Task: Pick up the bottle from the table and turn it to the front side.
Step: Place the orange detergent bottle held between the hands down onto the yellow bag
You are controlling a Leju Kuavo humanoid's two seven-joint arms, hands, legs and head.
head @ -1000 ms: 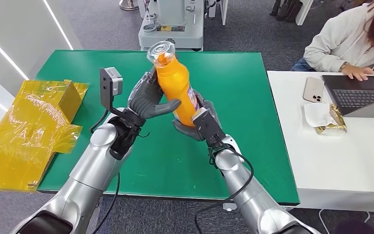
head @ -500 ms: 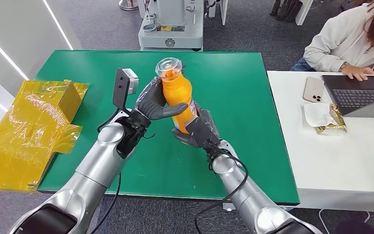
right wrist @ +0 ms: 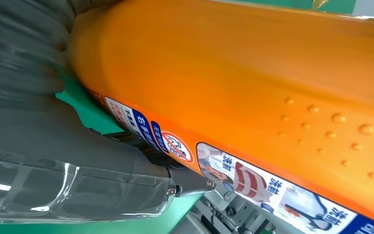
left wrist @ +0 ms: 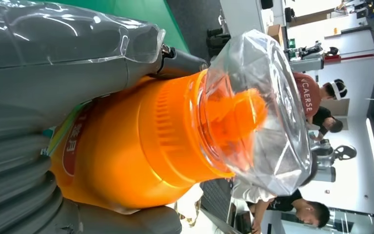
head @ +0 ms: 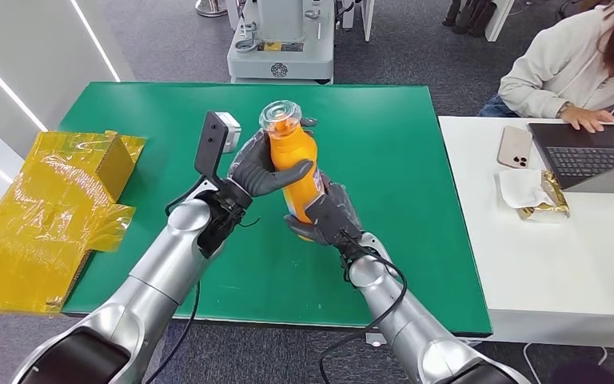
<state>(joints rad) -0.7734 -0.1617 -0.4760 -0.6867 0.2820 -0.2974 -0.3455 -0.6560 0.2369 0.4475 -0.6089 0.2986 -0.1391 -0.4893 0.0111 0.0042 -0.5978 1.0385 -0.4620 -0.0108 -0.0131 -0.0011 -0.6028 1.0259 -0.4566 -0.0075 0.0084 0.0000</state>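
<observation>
Turning: bottle [head: 294,164] is held above the green table [head: 416,176] at the frame's centre, between both hands.
Left of frame: yellow wrapped box [head: 48,208] lies at the left edge, partly on the table's end, unmoved.
Left hand: left hand [head: 260,166] wraps the bottle's upper body, thumb across the front; its wrist camera now faces more edge-on than a second ago.
Bottle change: over the last second it has gone on leaning up and left, only slightly less than before, and its clear cap [head: 280,116] has dropped lower in the frame.
Label: printed strip [right wrist: 233,178] shows along the bottle's side in the right wrist view, so the front probably does not yet face the robot.
Right hand: right hand [head: 324,216] cups the bottle's lower body from below and right.
Meaning: rotation looks under way, not finished.
Right of frame: person [head: 576,64] at a laptop [head: 588,160] on the white desk [head: 544,264], well apart.
</observation>
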